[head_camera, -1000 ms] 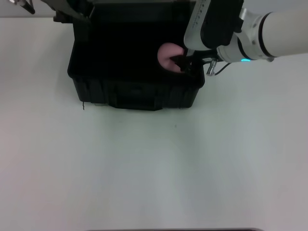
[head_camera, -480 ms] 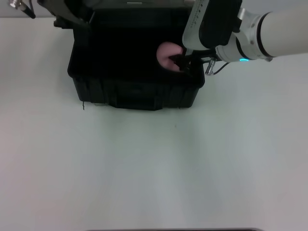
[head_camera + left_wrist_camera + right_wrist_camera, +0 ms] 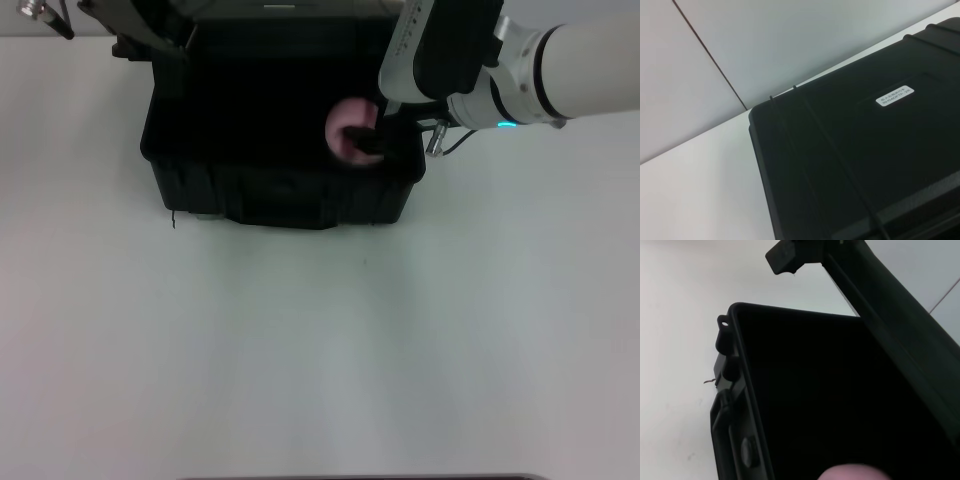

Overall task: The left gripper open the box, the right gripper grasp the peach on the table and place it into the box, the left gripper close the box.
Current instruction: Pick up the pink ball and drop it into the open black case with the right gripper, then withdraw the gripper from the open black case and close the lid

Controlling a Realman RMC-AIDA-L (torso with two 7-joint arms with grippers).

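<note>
One bare white bench (image 3: 320, 350) lies nearest. Behind it the box (image 3: 280, 195) stands open. At its right end the right claw (image 3: 368, 138) is closed on the peach (image 3: 347, 127), low inside. An early release may bounce it out. The left claw (image 3: 45, 14) at the far corner: grip unclear.

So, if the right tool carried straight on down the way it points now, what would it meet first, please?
Probably the dark floor of the open box: the right tool, with the peach, points down into its right end. Depth inside is unclear.
</note>
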